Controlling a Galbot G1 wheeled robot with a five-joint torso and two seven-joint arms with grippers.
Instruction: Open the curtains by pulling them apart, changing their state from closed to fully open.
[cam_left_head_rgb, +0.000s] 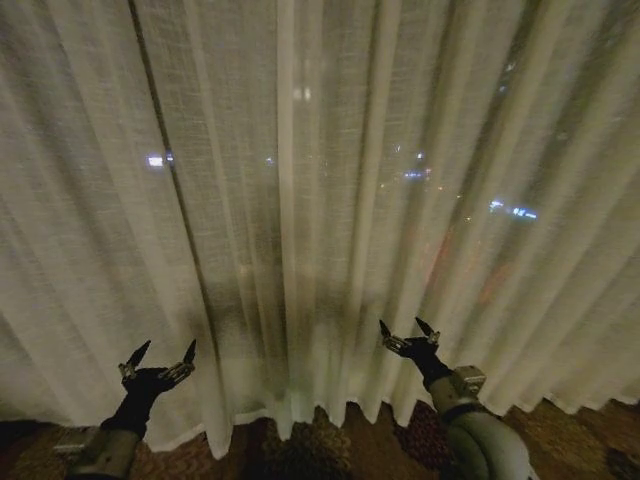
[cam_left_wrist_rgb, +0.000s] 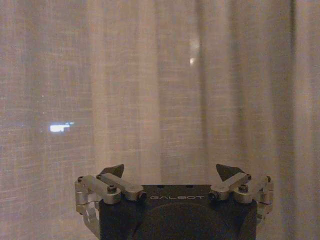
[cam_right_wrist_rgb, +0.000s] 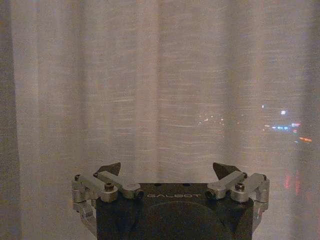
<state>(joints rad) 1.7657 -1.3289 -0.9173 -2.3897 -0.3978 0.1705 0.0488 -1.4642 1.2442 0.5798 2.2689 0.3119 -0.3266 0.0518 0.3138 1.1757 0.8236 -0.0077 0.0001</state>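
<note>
The sheer off-white curtains (cam_left_head_rgb: 320, 200) hang closed across the whole window, in many vertical pleats down to the floor, with city lights glowing faintly through the weave. The two panels seem to meet near the middle fold (cam_left_head_rgb: 287, 250). My left gripper (cam_left_head_rgb: 162, 353) is low on the left, open, pointing at the fabric and a short way in front of it. My right gripper (cam_left_head_rgb: 408, 330) is low right of centre, open too, close to the pleats. In the wrist views each gripper (cam_left_wrist_rgb: 170, 171) (cam_right_wrist_rgb: 167, 169) faces the curtains (cam_left_wrist_rgb: 160, 85) (cam_right_wrist_rgb: 160, 85) with nothing between its fingers.
A dark vertical line (cam_left_head_rgb: 170, 200), like a window frame, shows through the cloth left of centre. Patterned carpet (cam_left_head_rgb: 340, 445) lies under the curtain hem. Both forearms rise from the lower edge of the head view.
</note>
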